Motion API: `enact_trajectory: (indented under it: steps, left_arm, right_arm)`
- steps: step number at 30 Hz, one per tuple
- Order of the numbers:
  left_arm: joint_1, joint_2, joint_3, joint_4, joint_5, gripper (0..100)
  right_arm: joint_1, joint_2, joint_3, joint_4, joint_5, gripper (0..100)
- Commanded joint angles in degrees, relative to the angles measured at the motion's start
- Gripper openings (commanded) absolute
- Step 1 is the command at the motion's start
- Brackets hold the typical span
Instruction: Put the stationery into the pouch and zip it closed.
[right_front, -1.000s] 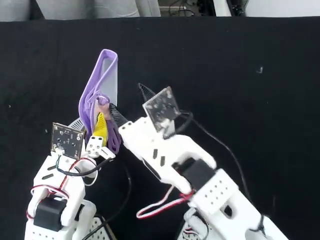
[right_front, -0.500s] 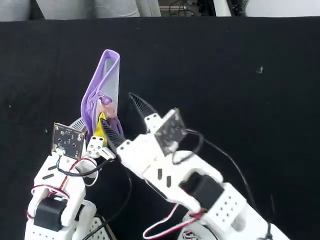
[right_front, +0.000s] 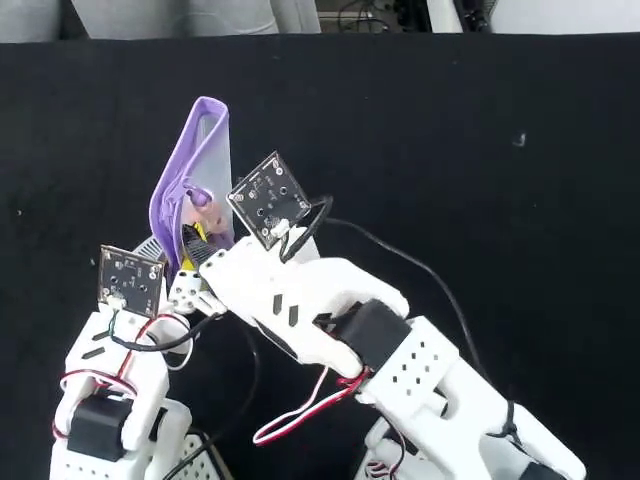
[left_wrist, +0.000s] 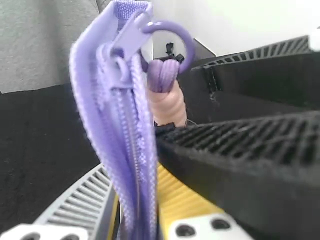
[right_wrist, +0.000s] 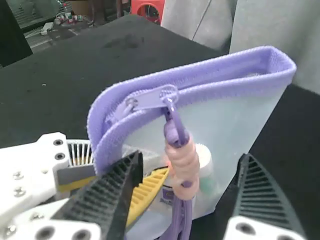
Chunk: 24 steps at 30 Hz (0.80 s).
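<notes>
The pouch is standing on end over the black tabletop, just ahead of the two arm bases. Its purple zip edge is running up one side and folding over at the top. Its clear side panel is facing the right wrist camera, and a pale rounded item is showing through it low down; what that item is cannot be told.

The left gripper is holding the pouch by its lower end. Its grey finger and its yellow finger are pressing together on the purple edge from either side.

The zip slider is sitting near the top bend of the purple edge. A purple ring is hanging from it, and a peach beaded charm is dangling below that, lying against the clear panel.

The right gripper is hovering at the charm with its black ribbed fingers spread wide apart, one on each side of the charm. Neither finger is touching the charm. In the high view the right arm is reaching in from the lower right, with only its fingertips overlapping the left gripper's fingers.
</notes>
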Motion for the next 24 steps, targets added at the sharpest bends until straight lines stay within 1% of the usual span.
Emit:
enact_trajectory:
  steps: [1,3,8,9,15,18,24]
  left_arm:
    - [-0.22,0.09,0.22,-0.09,-0.62,3]
    - [-0.04,0.0,0.22,0.18,-0.62,3]
    - [0.04,0.0,0.22,0.26,-0.62,3]
    - [0.04,0.0,0.22,0.26,-0.62,3]
    - [-0.04,0.0,0.22,0.26,-0.62,3]
    - [-0.04,0.0,0.22,0.26,-0.62,3]
    - [-0.04,0.0,0.22,0.26,-0.62,3]
  right_arm:
    - [-0.18,0.13,-3.74,0.0,4.22,27.1]
    - [1.14,0.13,-3.74,-0.26,4.66,21.1]
    - [3.96,0.13,-3.74,-0.35,4.48,2.3]
    - [4.04,0.13,-3.74,-0.26,4.4,0.8]
    - [4.31,-0.13,-4.35,0.09,4.92,1.1]
    - [6.77,-1.36,-6.46,1.49,4.92,1.1]
    - [12.57,-6.2,-14.02,8.0,5.54,1.1]
